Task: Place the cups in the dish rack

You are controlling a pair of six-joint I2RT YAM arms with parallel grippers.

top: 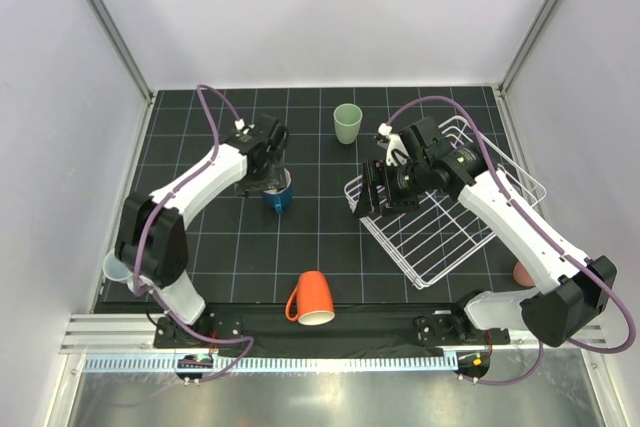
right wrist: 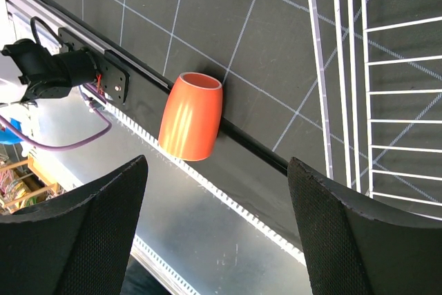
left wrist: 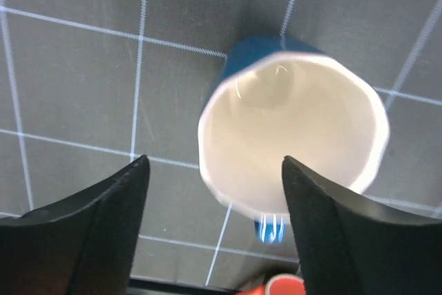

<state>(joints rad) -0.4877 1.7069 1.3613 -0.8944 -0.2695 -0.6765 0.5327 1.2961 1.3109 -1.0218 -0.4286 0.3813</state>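
The blue mug (top: 279,197) with a cream inside (left wrist: 290,136) stands on the black mat. My left gripper (top: 270,175) hovers just over it, open and empty, its jaws wide apart (left wrist: 214,164) near the mug's rim. The orange mug (top: 312,299) lies on its side at the mat's near edge and also shows in the right wrist view (right wrist: 191,117). A pale green tumbler (top: 347,124) stands at the back. The white wire dish rack (top: 450,222) sits skewed on the right, and no cup shows inside it. My right gripper (top: 372,197) is open and empty (right wrist: 217,164) at the rack's left corner.
A pink cup (top: 522,272) peeks out behind the right arm near the rack's near right side. A pale clear cup (top: 115,267) stands at the mat's left edge by the left arm. The rack's wires (right wrist: 366,67) fill the right of the right wrist view.
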